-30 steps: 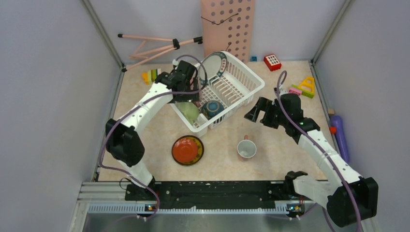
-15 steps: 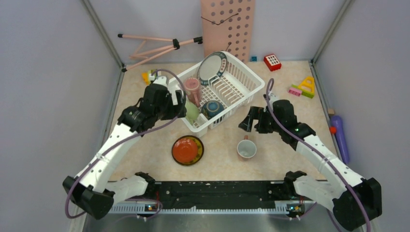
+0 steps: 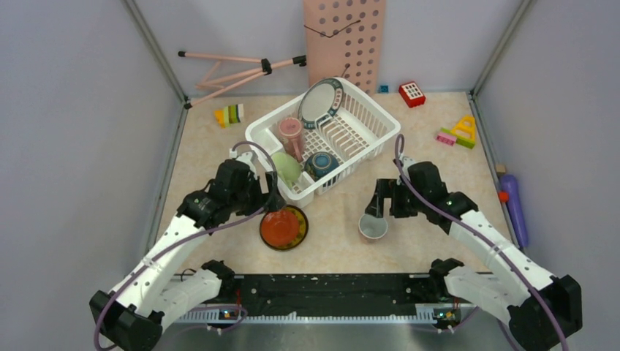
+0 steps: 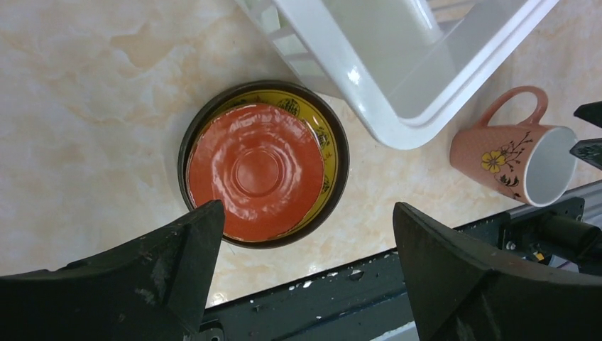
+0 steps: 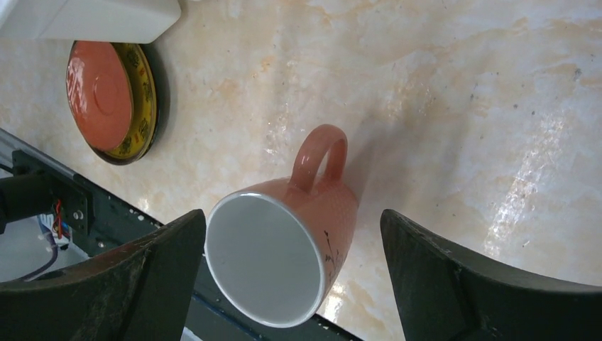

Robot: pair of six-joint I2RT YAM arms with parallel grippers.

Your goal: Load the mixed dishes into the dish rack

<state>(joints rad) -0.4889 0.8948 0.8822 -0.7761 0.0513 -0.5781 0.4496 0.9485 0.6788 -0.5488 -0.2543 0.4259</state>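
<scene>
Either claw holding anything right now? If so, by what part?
Nothing is held. The left claw is open above the saucer, and the right claw is open above the mug.

We see a red saucer point(image 4: 255, 170), patterned yellow dish point(image 4: 324, 145) with a black rim point(image 4: 344, 162), and pink mug point(image 4: 497, 158) with a yellow flower.
</scene>
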